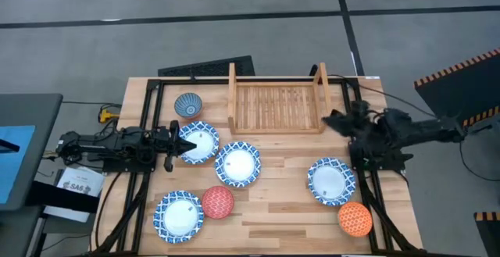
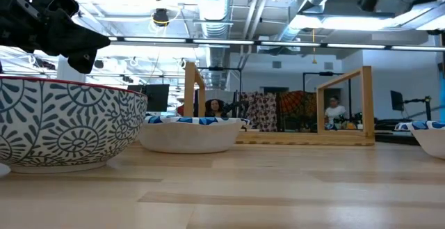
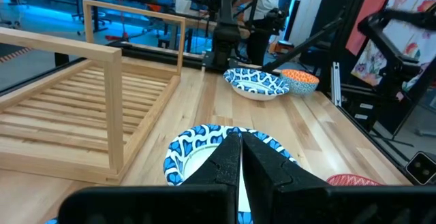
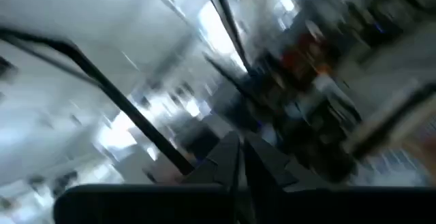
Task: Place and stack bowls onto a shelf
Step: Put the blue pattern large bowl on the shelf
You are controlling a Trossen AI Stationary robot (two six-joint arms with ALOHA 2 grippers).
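Note:
The wooden shelf point(image 1: 277, 101) stands at the table's far middle. Seven bowls rest on their bases on the table. The small blue one point(image 1: 188, 105) is left of the shelf. White, blue-rimmed ones sit at the left point(image 1: 199, 141), centre point(image 1: 237, 164), near left point(image 1: 179, 215) and right point(image 1: 331, 180). The red bowl point(image 1: 218, 201) and the orange bowl point(image 1: 355, 218) are near the front. My left gripper point(image 1: 181, 142) is shut, raised over the left white bowl's point(image 3: 197, 149) left rim. My right gripper point(image 1: 328, 120) is shut beside the shelf's right board and tipped upward.
A black metal frame point(image 1: 156, 81) runs around the shelf and down both table sides. Bare wood point(image 1: 285, 210) lies between the red bowl and the right white bowl. In the low view people show in the room behind the shelf point(image 2: 278, 135).

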